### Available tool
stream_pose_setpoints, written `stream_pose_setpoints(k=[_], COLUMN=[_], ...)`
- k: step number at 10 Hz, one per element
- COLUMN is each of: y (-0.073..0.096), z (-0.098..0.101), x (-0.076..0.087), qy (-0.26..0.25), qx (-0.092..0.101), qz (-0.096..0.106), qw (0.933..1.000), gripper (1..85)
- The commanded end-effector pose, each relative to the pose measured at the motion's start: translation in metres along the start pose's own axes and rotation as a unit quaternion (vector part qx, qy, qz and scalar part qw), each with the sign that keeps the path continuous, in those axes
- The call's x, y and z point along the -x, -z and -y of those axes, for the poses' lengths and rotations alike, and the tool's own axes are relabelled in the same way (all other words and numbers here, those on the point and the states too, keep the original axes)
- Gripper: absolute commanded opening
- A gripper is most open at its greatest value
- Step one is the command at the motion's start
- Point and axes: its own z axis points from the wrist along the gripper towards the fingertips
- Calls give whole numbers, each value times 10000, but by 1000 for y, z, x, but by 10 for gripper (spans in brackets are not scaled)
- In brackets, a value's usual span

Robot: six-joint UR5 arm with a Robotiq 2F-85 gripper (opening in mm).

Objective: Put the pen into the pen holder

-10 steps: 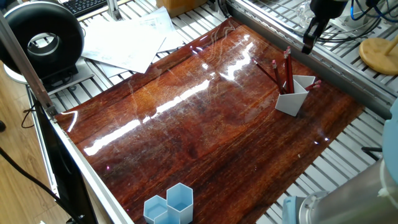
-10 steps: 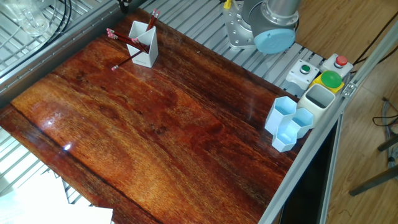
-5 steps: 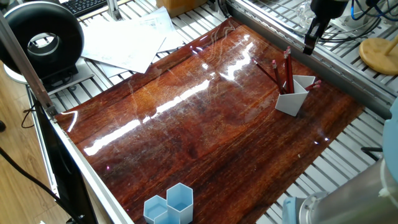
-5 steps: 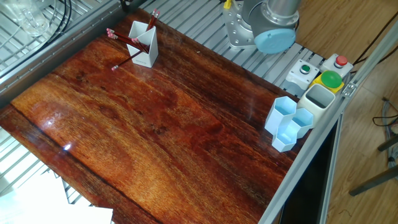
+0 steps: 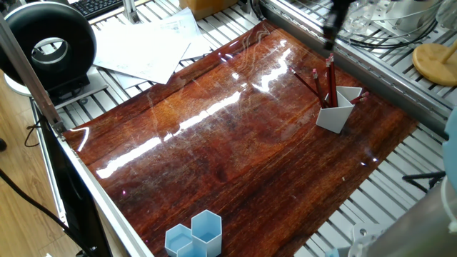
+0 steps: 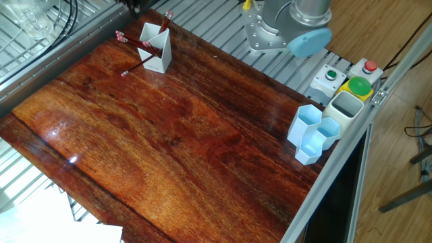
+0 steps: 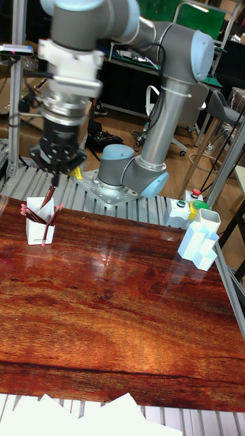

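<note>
The white pen holder [image 5: 337, 112] [image 6: 156, 48] [image 7: 39, 225] stands near the table's far edge. Two red pens [image 5: 331, 80] stand upright in it, and others [image 6: 133, 66] lean or lie against its sides. My gripper [image 5: 331, 30] [image 7: 57, 170] hangs in the air just above the tops of the upright pens, blurred in one fixed view. In the tall fixed view the top of one pen [image 7: 50, 189] reaches up close to the fingers. I cannot make out whether they touch it. At the other fixed view's top edge only the gripper's tip [image 6: 134, 5] shows.
A cluster of light blue hexagonal cups [image 6: 312, 133] [image 5: 195, 234] [image 7: 199, 246] stands at the table's opposite end, beside a button box [image 6: 344, 79]. Loose papers [image 5: 146, 46] lie past one long side. Aluminium rails [image 5: 400, 82] border the wooden tabletop [image 5: 235, 143].
The gripper has swung sideways from beside the pen holder to above the upright pens. The holder and the pens have not moved.
</note>
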Motion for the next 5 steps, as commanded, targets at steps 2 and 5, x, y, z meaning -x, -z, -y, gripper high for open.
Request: stream_pose_setpoints(k=[2,5], y=[-5,-5], z=[-9,6], x=[24,2], qy=[-49,350], qx=[-250,-342], qz=[-67,-329], qw=[9997,9983], gripper=[10,10])
